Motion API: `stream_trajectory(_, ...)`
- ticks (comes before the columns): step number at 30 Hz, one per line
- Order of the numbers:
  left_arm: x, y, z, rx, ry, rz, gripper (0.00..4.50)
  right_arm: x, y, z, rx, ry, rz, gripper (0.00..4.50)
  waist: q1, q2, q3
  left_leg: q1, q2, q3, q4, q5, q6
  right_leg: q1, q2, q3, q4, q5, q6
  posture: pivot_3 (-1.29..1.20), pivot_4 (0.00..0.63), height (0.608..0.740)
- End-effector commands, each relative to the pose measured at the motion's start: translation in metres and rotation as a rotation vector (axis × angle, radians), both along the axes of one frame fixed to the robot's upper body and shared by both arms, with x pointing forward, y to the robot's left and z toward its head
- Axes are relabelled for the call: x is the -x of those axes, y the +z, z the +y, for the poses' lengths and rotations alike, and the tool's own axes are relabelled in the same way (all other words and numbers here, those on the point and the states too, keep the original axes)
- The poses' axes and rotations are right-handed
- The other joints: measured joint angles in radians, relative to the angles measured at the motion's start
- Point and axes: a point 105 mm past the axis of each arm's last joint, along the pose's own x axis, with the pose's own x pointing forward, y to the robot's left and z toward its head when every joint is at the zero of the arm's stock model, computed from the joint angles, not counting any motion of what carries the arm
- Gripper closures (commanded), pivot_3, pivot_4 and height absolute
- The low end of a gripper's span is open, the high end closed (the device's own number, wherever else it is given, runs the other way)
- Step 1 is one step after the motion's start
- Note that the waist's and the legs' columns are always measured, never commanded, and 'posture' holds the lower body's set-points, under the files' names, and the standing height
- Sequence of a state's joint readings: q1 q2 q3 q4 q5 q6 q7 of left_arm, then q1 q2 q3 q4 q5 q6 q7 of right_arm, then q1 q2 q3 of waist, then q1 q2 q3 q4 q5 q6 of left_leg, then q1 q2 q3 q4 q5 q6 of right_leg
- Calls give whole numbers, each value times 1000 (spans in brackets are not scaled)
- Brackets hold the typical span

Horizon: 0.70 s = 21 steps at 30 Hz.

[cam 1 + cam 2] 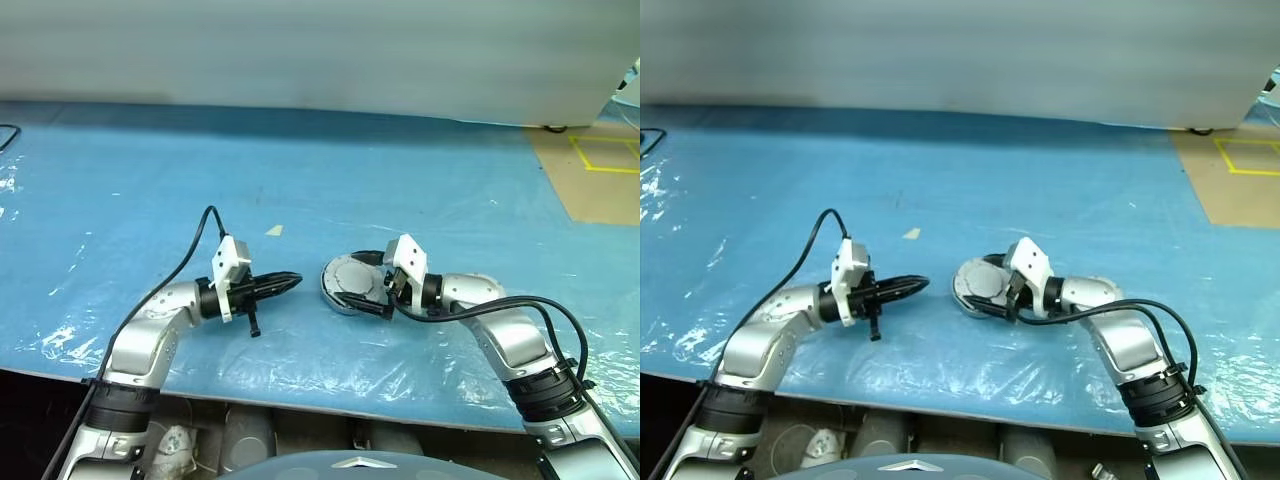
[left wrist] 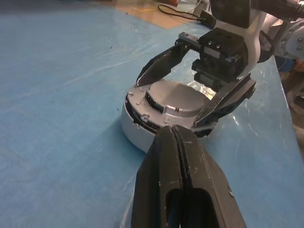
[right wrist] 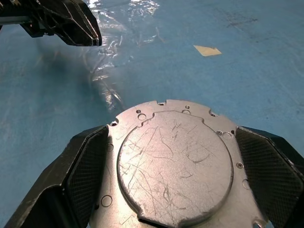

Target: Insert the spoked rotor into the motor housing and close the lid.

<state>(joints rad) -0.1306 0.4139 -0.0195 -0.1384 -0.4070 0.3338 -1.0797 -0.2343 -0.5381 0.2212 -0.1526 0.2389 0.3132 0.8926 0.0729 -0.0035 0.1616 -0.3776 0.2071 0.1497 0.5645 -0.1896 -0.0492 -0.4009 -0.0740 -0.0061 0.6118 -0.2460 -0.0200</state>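
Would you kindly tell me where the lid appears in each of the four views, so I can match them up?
Left eye view: the lid lies right of centre, at the right gripper.
Right eye view: just right of centre.
Left wrist view: centre, on the motor housing.
Right wrist view: lower centre, between that gripper's fingers.
Shared landmark: the blue sheet.

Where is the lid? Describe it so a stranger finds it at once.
Start from the blue sheet over the table and go to its near middle, just ahead of the right pincer. The lid is the round scratched silver plate with small rim holes, lying slightly askew on the housing, between that pincer's spread fingers. The only other nearby item is a small tan scrap.
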Motion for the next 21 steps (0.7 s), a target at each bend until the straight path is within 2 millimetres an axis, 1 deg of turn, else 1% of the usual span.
stream_trajectory(1,1,12,4,10,26,-75,4500,0,-7,-1,23,15,-4,17,-3,0,0,0,0,0,0,0,0,0,0,0,0,0,0,0,150,740)
stream_trajectory(3,2,10,3,11,36,-78,4500,-2,-7,0,22,13,-14,17,-4,0,0,1,0,0,0,0,0,1,0,1,0,0,0,0,150,740)
stream_trajectory(4,2,9,3,11,39,-80,4500,-4,-6,1,20,10,-22,404,-5,0,0,2,0,0,1,0,0,1,0,1,0,0,0,0,150,740)
stream_trajectory(5,2,8,2,7,42,-83,4500,-5,-5,2,14,4,-27,623,-5,0,0,2,0,1,1,0,0,2,0,2,0,0,0,0,150,740)
stream_trajectory(8,1,7,1,6,50,-89,4500,-9,-1,6,1,2,-37,1531,-5,0,0,3,0,1,1,0,0,2,0,2,0,0,0,0,150,740)
stream_trajectory(14,-1,9,1,5,70,-110,4500,-9,-1,16,8,36,-48,1532,-8,0,0,4,0,2,2,0,0,2,0,4,2,0,0,0,150,740)
stream_trajectory(18,-2,8,2,4,82,-118,4500,-8,7,25,-40,51,-44,1532,-10,0,0,4,0,2,2,0,0,2,1,4,2,0,0,0,150,740)
stream_trajectory(21,0,5,2,-4,84,-116,4500,-8,8,30,-43,60,-43,1532,-11,0,0,4,0,2,2,0,0,1,1,4,2,0,0,0,150,740)
